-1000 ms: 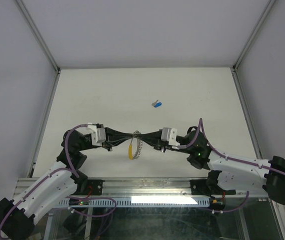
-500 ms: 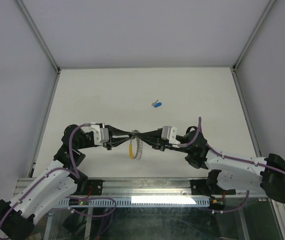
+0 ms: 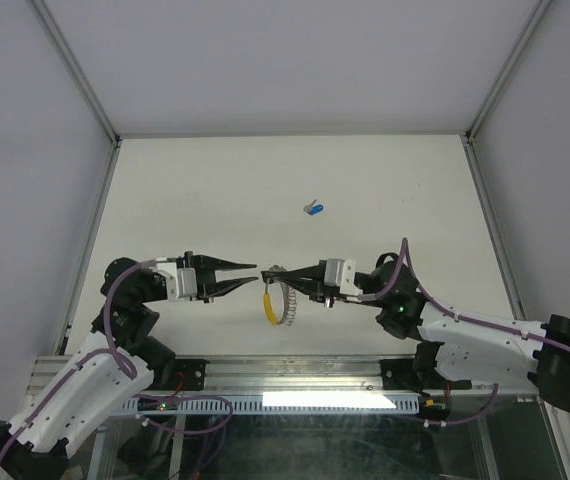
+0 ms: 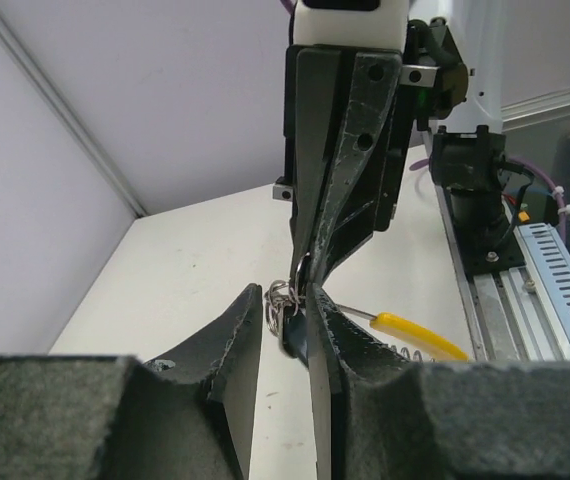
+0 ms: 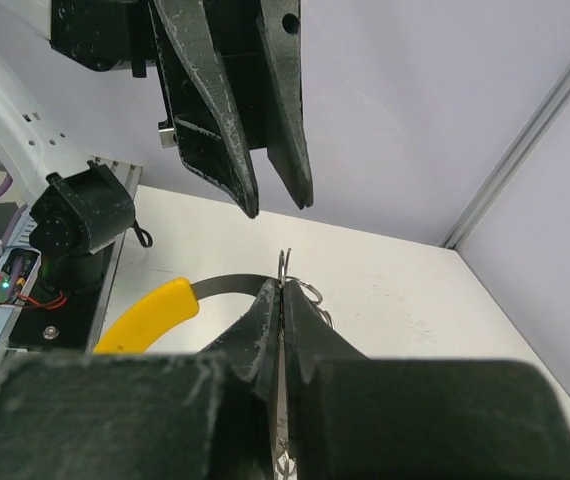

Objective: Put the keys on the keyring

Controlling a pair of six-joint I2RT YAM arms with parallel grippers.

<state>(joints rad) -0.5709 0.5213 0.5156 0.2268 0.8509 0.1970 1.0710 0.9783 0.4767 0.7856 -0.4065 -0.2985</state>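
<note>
My right gripper (image 3: 269,272) is shut on the top of the keyring (image 3: 283,303), which hangs below it with its yellow segment (image 3: 267,304) to the left. In the right wrist view the jaws (image 5: 282,287) pinch thin silver split rings beside the yellow segment (image 5: 150,315). My left gripper (image 3: 256,276) is open, its tips just left of the right gripper's tips. In the left wrist view its fingers (image 4: 283,302) straddle the small rings and a dark piece without gripping them. A blue-headed key (image 3: 315,208) lies on the table farther back.
The white table (image 3: 185,190) is bounded by metal frame posts (image 3: 75,70) at left and right. The arm bases and a cable rail (image 3: 295,400) sit at the near edge.
My left gripper has opened, let go of the ring and drawn back to the left. My right gripper still holds the keyring, which now hangs slightly lower and nearer.
</note>
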